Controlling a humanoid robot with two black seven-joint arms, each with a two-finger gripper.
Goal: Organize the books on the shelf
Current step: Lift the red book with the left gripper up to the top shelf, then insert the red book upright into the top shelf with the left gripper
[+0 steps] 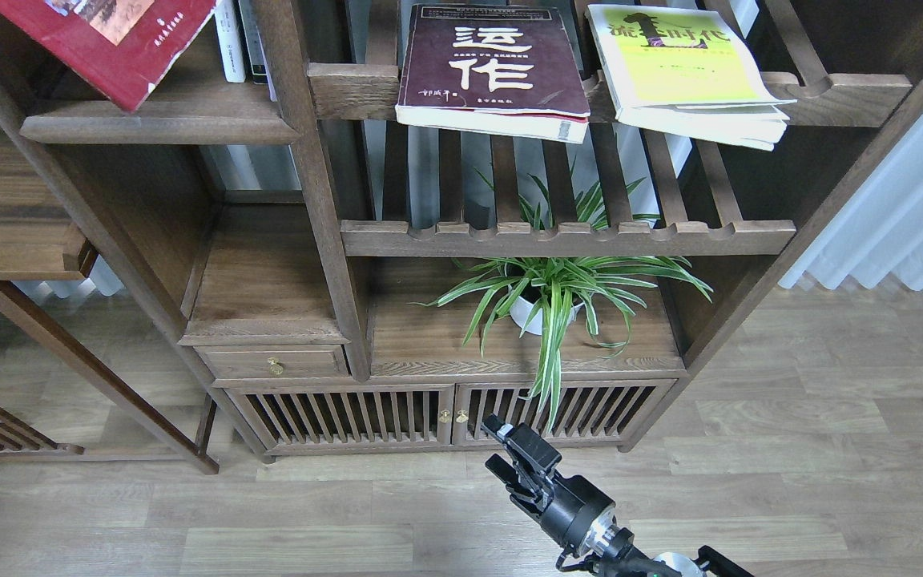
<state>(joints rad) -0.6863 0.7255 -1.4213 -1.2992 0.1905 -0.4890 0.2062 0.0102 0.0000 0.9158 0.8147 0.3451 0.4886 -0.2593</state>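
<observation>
Red book [109, 44]: is held tilted in the air at the solid dark-brown shelf [161, 128] at upper left, its lower corner reaching the rounded front lip; the top is cut off by the edge of the view.
Upright books [231, 44]: slim white and dark-spined volumes stand just right of the red book, at the back of the same shelf.
Maroon book [493, 68]: thick, with large white characters, lies flat on the upper slatted rack [353, 88], its near edge hanging past the front rail.
Yellow-green book [682, 68]: lies flat on the same rack, just right of the maroon book and apart from it, near edge also overhanging.
Lower rack [566, 238]: slatted, with a scalloped front rail, below the two books.
Plant [558, 292]: green striped leaves in a white pot on the board under the lower rack, leaves drooping over the cabinet doors [445, 413].
Drawer [273, 362]: small, with a brass knob, left of the plant.
Right claw [501, 447]: low in the view, over the wood floor [790, 449] in front of the cabinet, well below every book; its two fingers stand slightly apart, holding nothing.
Left claw: not visible.
</observation>
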